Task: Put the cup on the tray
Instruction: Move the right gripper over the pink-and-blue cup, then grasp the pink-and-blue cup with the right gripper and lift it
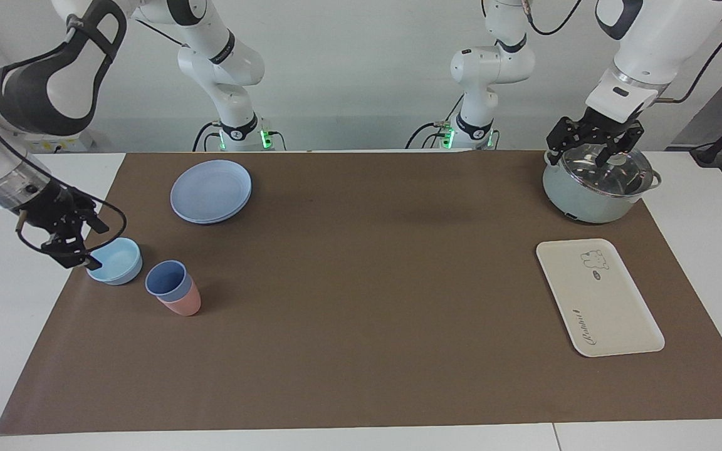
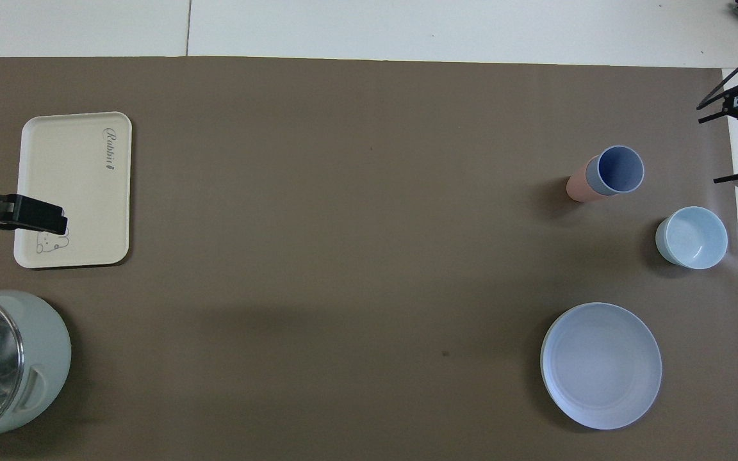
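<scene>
1. The cup (image 1: 167,279) stands upright, nested in a pink cup (image 1: 182,303), at my right arm's end of the mat, well apart from the tray (image 1: 598,295) at my left arm's end.
2. My right gripper (image 1: 71,250) hangs released beside the bowl (image 1: 116,260); the cup lies just past the bowl toward mid-table. This arm is plainly nearer.
3. My left gripper (image 1: 594,141) waits above the tray, fingers spread, holding nothing.
4. I judge the pink cup may lift along.

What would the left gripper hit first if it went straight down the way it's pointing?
Most likely the tray: the left gripper hangs, fingers down, right over it. How much gap remains is unclear.
</scene>
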`<action>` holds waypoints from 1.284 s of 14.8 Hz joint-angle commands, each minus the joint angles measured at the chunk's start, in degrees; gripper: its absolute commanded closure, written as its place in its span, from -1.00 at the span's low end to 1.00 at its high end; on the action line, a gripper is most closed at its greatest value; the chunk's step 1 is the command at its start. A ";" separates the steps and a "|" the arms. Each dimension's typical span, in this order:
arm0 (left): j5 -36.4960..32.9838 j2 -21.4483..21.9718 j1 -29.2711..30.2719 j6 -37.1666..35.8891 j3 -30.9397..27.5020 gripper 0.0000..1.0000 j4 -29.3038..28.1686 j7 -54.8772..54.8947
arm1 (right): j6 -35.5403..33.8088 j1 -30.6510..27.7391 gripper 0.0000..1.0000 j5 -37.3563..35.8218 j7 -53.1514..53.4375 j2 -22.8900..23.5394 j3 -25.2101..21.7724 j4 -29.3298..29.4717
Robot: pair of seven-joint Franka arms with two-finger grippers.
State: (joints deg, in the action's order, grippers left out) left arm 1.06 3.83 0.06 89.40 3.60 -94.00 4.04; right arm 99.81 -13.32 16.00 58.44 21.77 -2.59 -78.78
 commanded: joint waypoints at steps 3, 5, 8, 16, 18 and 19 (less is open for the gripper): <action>0.35 0.74 0.02 1.13 -0.35 -1.00 -1.18 -0.09 | -1.27 -2.76 -0.98 4.29 1.58 11.34 1.09 9.15; 0.35 0.74 0.29 0.60 -0.44 -1.00 -1.18 -0.09 | -2.77 -4.08 -0.99 8.15 1.50 18.36 1.10 14.59; 0.35 0.74 0.29 0.51 -0.44 -1.00 -1.18 -0.17 | -2.34 -3.91 -1.00 10.10 1.50 20.86 1.62 14.97; 0.35 0.74 0.38 0.51 -0.70 -1.00 -1.18 -0.17 | -1.10 -2.42 -1.00 17.04 -0.96 21.48 2.24 5.67; 0.35 0.74 0.29 0.51 -0.70 -1.00 -1.18 -0.17 | -1.72 -2.76 -1.00 20.72 -2.19 20.51 2.85 3.02; 0.35 0.74 0.29 0.51 -0.70 -1.00 -1.18 -0.17 | -1.90 -2.77 -1.00 21.78 -2.46 20.25 2.85 2.58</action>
State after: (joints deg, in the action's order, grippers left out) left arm 1.06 3.83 0.28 89.40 3.06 -94.11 4.04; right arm 98.50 -15.46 34.49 57.93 43.99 -0.25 -73.06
